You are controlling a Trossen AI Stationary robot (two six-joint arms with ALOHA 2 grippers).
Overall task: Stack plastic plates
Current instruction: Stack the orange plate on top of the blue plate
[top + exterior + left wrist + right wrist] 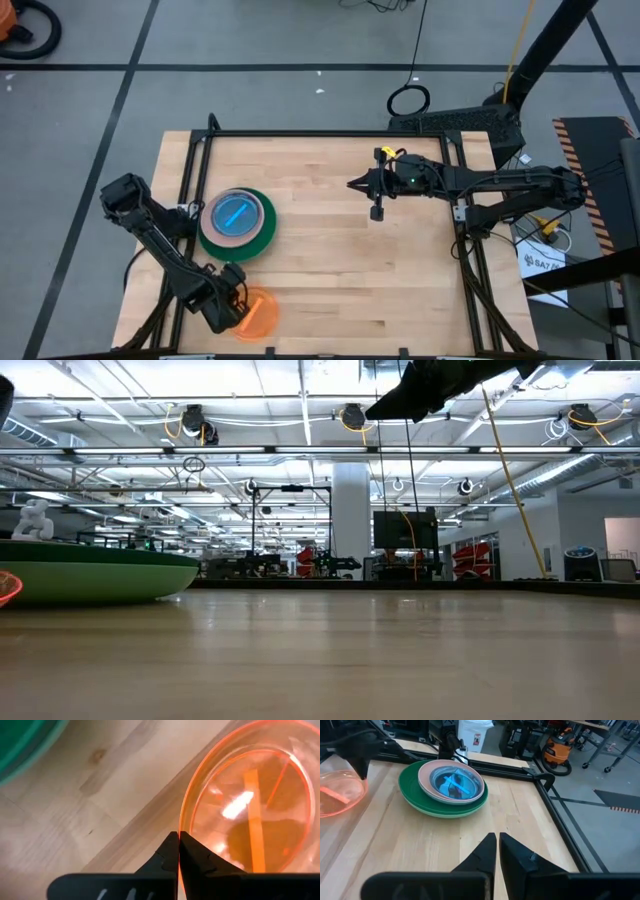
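A translucent orange plate (262, 314) sits near the table's front left corner, and my left gripper (179, 840) is shut on its rim. Behind it stands a stack of plastic plates (237, 222): a large dark green plate (410, 787) at the outside, a salmon plate (426, 776) in it, and blue plates (456, 782) in the middle. The stack's underside rests on the wood. My right gripper (376, 196) hangs shut above the middle of the table, right of the stack, and touches nothing. My left gripper pinches the orange plate's rim (181, 820) between its two fingers, on the plate's left side. The fingers come from above and point down. The plate's hollow faces up; whether its far side is still on the wood I cannot tell.
A black metal frame (330, 133) runs along the table's far, left and right sides. Bare wood (360, 270) lies between the stack and the right rail. In the low view the green plate (95, 575) stands at the left, with the orange rim (6, 588) beside it.
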